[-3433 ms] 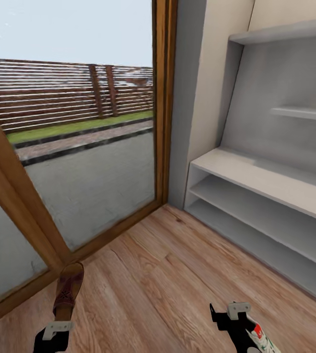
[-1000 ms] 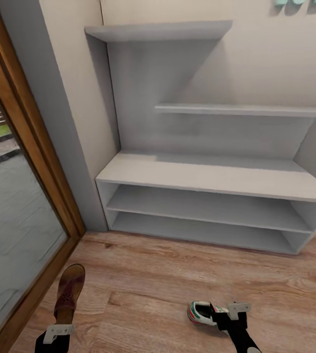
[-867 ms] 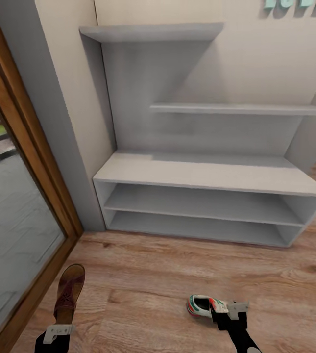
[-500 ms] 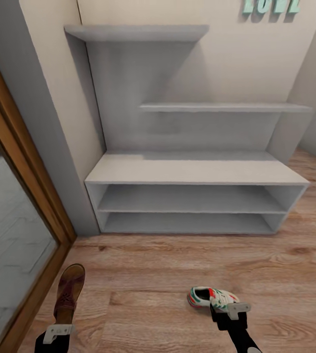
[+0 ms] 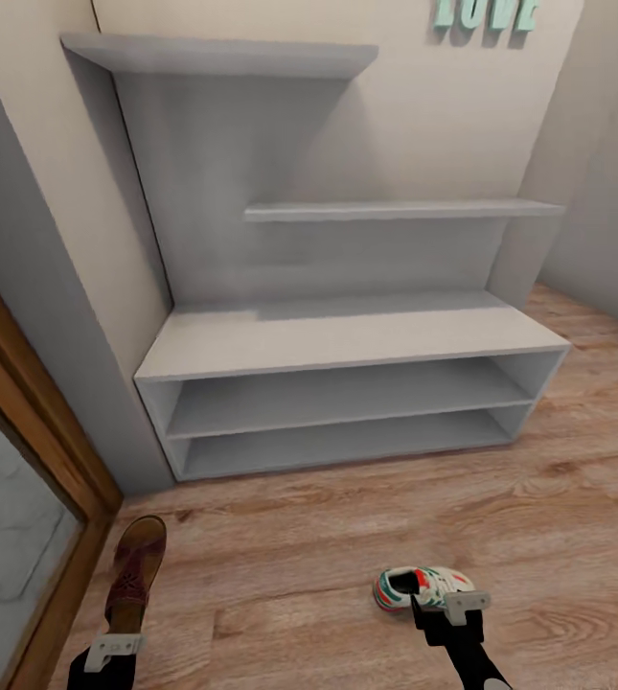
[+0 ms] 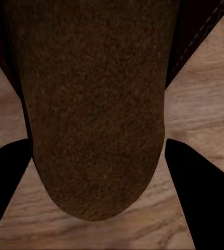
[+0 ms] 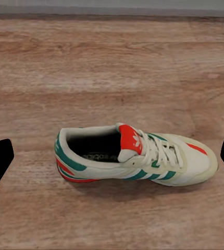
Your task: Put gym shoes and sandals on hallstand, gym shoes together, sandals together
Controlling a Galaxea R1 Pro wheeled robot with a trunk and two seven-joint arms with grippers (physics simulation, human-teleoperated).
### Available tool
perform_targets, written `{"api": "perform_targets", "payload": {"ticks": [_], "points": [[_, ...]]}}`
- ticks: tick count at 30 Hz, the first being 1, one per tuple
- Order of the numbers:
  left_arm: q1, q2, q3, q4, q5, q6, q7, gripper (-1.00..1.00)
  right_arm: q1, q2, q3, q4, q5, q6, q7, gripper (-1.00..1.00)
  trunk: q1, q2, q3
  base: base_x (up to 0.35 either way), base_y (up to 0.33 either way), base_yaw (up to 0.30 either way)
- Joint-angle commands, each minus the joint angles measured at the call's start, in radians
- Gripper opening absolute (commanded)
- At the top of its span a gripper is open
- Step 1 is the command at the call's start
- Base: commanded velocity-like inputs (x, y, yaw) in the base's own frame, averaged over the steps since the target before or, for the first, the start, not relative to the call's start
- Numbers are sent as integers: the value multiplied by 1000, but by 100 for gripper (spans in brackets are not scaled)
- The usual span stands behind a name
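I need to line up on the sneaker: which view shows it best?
Right wrist view: the whole sneaker sits upright on the floor, between the open fingertips. The head view shows it small and partly hidden behind the right gripper. The left wrist view shows a sandal instead.

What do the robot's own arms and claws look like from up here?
Both are black. The left gripper and right gripper each carry a small pale grey bracket with dark dots. In the wrist views the fingers are plain black wedges. No cables or markings are visible.
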Motion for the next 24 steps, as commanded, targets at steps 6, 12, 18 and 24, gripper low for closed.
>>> {"api": "perform_targets", "payload": {"ticks": [6, 12, 18, 24], "points": [[-1, 0, 9, 1, -3, -2, -6, -100, -1, 0, -8, 1, 9, -4, 1, 100, 0, 0, -1, 236, 248, -284], [-1, 0, 9, 0, -3, -2, -6, -100, -1, 0, -8, 1, 9, -4, 1, 100, 0, 0, -1, 235, 233, -284], [-1, -1, 9, 0, -4, -2, -6, -100, -1, 1, -8, 1, 8, -4, 1, 100, 0, 0, -1, 193, 157, -222], [-1, 0, 9, 0, -4, -2, -6, -100, -1, 1, -8, 1, 8, -4, 4, 100, 0, 0, -1, 36, 19, -27]]}}
